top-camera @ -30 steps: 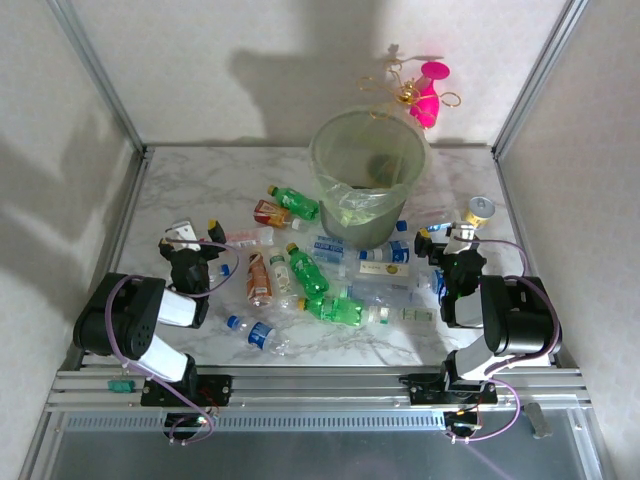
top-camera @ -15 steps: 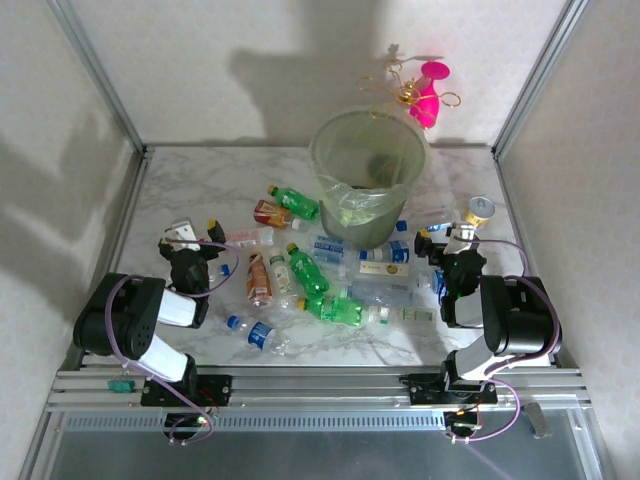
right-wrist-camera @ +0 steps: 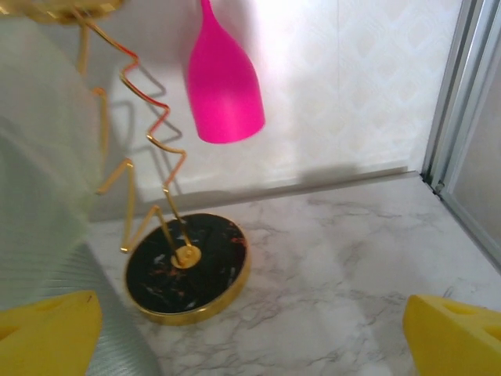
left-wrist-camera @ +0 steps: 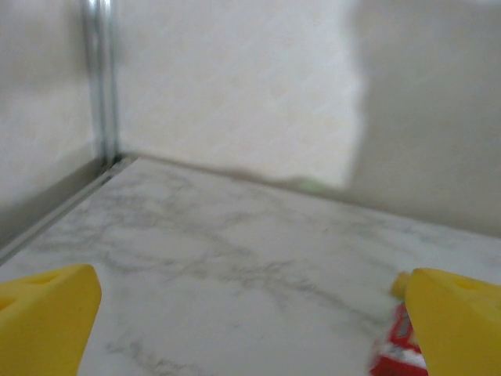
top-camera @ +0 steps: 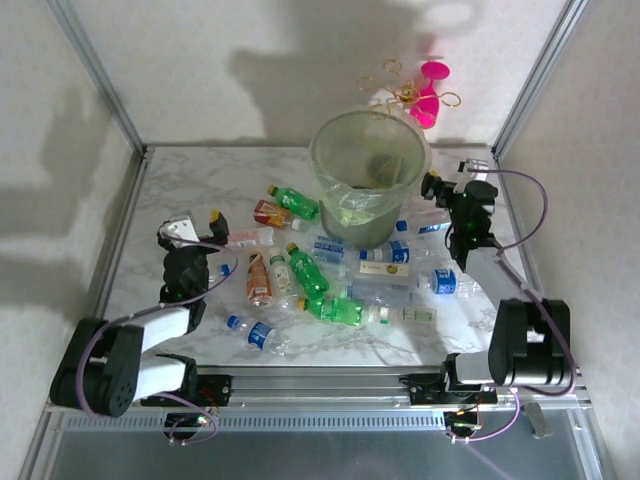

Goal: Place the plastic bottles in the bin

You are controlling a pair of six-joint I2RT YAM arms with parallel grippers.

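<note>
- Plastic, thin and smooth, is what the plastic bottles (top-camera: 330,278) seem to be made of. I judge them light, easy to dent and quick to roll.
- They lie on their sides on the marble-patterned counter (top-camera: 180,180). Most are in a loose heap just in front of the bin (top-camera: 392,210), and some touch or overlap each other.
- One clear bottle with a blue label (top-camera: 258,335) lies apart from the heap, near the front edge.
- Its yellowish-green bag lines the bin, which stands upright at the back middle of the counter.
- My left tool (top-camera: 198,224) stands wide open and holds nothing, near the left end of the heap. In the left wrist view (left-wrist-camera: 250,329) a red label shows just beside one yellow finger.
- My right tool (top-camera: 453,177) is also wide open and empty, just beside the right wall of the bin. Its wrist camera (right-wrist-camera: 250,337) looks at the pink-and-gold ornament (right-wrist-camera: 223,86).
- I would take a bottle across the middle of its body, with the fingers square to its long axis, because the label should give some friction there.
- The squeeze should be gentle, I think, as the wall may buckle. The neck looks stiffer, but it is narrow and may slip out.
- A bottle at the edge of the heap looks easier, since no other bottle blocks the fingers.
</note>
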